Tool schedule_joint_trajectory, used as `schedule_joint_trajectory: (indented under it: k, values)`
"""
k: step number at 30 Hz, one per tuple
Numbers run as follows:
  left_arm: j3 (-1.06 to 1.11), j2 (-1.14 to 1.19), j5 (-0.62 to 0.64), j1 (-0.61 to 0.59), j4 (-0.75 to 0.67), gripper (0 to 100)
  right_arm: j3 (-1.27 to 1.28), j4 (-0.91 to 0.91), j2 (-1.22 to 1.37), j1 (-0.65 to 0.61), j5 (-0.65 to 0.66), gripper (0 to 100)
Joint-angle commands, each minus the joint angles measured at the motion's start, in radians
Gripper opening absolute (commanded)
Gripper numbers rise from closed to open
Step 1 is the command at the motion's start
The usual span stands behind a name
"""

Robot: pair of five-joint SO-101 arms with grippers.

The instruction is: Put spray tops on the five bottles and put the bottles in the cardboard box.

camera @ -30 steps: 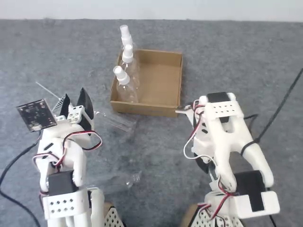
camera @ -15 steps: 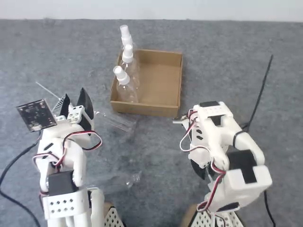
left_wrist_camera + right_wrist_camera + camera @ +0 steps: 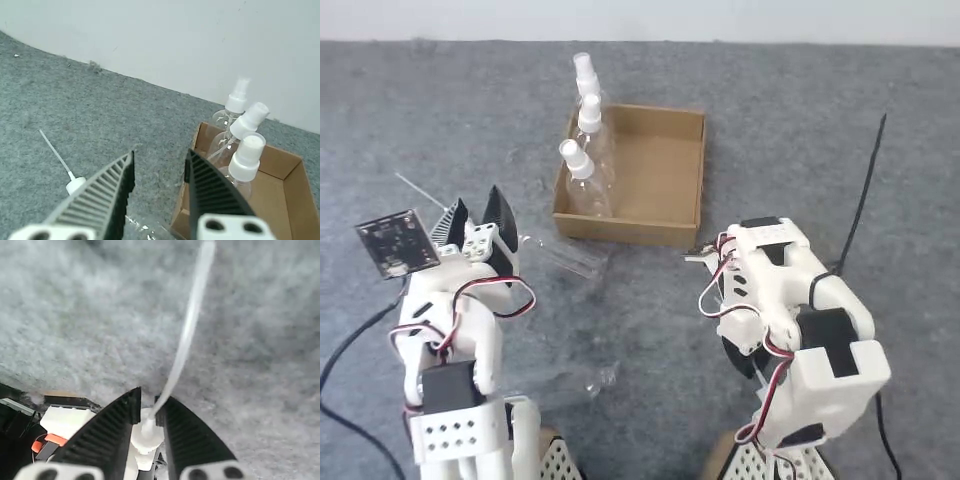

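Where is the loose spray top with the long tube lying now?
The loose spray top lies on the carpet just ahead of the left gripper, left of the cardboard box in the high view.

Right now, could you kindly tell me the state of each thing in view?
Left gripper: jaws open, empty.
Right gripper: jaws shut on a spray top.
Loose spray top: lying on the table.
Topped bottles: three, upright at the cardboard box's left wall.
Bare bottles: two, lying on the table, uncapped.
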Motion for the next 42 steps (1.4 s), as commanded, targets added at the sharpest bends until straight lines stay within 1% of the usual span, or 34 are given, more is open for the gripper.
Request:
schedule_joint_trajectory:
  k: [1,5,14,18,22,25,26,28,31,32,35,42]
  values:
    - [-0.015,-0.006,0.000,-0.005,-0.031,16,-0.035,0.001,-0.025,-0.045,0.003,0.6]
    - [-0.015,-0.006,0.000,-0.005,-0.031,16,-0.092,0.004,-0.047,-0.124,0.002,0.6]
    - [-0.015,-0.006,-0.002,-0.006,-0.031,16,-0.195,0.005,-0.117,-0.372,0.002,0.6]
    - [-0.015,-0.006,-0.002,-0.006,-0.031,16,-0.204,0.005,-0.122,-0.450,0.000,0.6]
    - [-0.016,-0.006,-0.002,-0.008,-0.031,16,-0.204,0.004,-0.124,-0.538,-0.048,0.6]
    - [-0.019,-0.006,0.003,-0.051,-0.031,16,-0.233,0.022,-0.130,-0.593,-0.120,1.1]
    - [-0.021,-0.008,0.005,-0.066,-0.031,16,-0.261,0.050,-0.140,-0.596,-0.153,1.9]
    - [-0.021,-0.008,0.006,-0.080,-0.032,16,-0.342,0.142,-0.173,-0.593,-0.199,7.2]
    - [-0.021,-0.008,0.006,-0.081,-0.032,16,-0.451,0.277,-0.236,-0.556,-0.241,16.6]
    - [-0.021,-0.008,0.006,-0.081,-0.032,16,-0.476,0.306,-0.259,-0.541,-0.249,18.0]
    - [-0.022,-0.008,0.006,-0.081,-0.032,16,-0.506,0.349,-0.335,-0.483,-0.253,16.6]
    - [-0.036,-0.008,0.006,-0.080,-0.028,16,-0.505,0.363,-0.582,-0.294,-0.249,7.9]
